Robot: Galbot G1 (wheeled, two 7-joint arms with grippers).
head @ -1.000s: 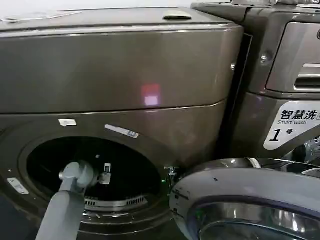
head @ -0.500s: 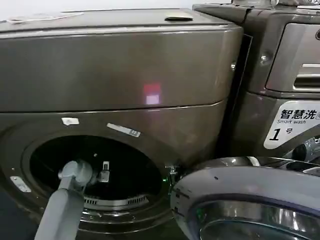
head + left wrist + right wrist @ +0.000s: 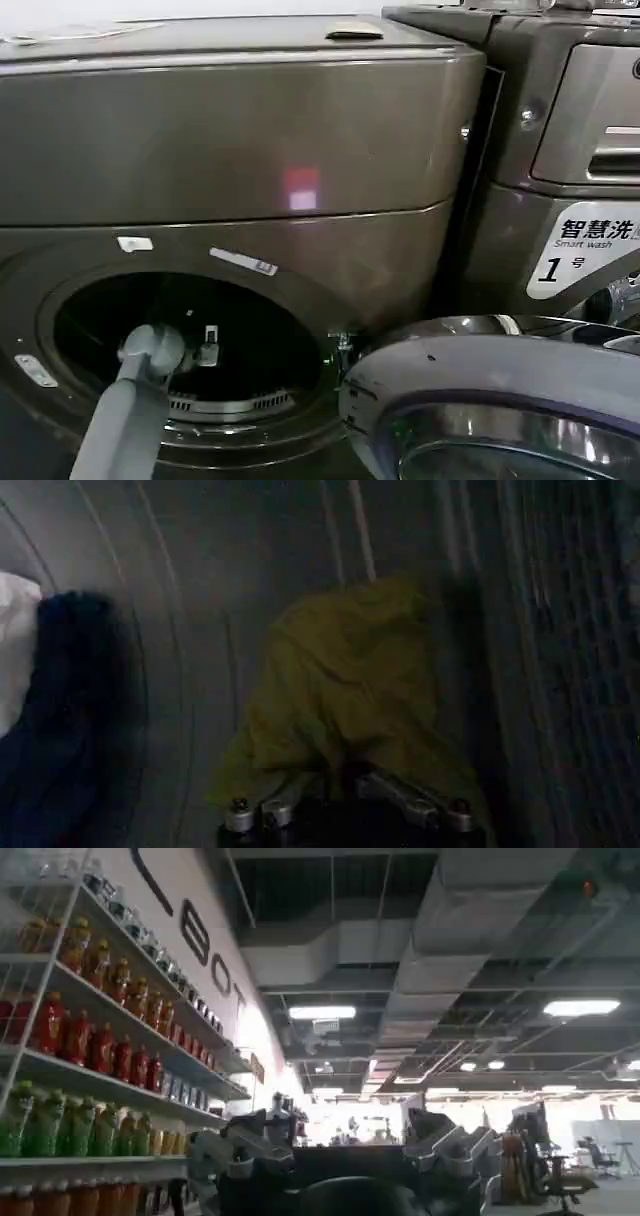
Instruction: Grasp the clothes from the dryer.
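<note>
1. Your left arm reaches up from the near left through the round porthole ring of the dryer; the wrist sits inside the dark drum opening, left of centre.
2. Left gripper is deep in the drum, w/ both fingers angled in, tips nearly together on the lower edge of the yellow-green cloth.
3. That cloth is bunched in a heap directly ahead of the fingers, touching them; its bottom folds spill over and btwn the two tips. Fingers are closed in on the fabric, pinching its bottom folds.
4. Navy cloth lies well apart from the gripper, off to one side against the drum wall, w/ its white part at that same edge. Nothing touches it.
5. Yellow-green piece rests on the ribbed drum wall, btwn the navy piece and the perforated drum section.
6. Dryer door hangs swung open at near right, glass and chrome rim facing you.
7. Second machine stands just right of the dryer, w/ a white "1" sticker on its front.
8. Right gripper is parked away from the dryer, pointing up toward a ceiling and drink shelves; fingers stand apart, holding nothing.
</note>
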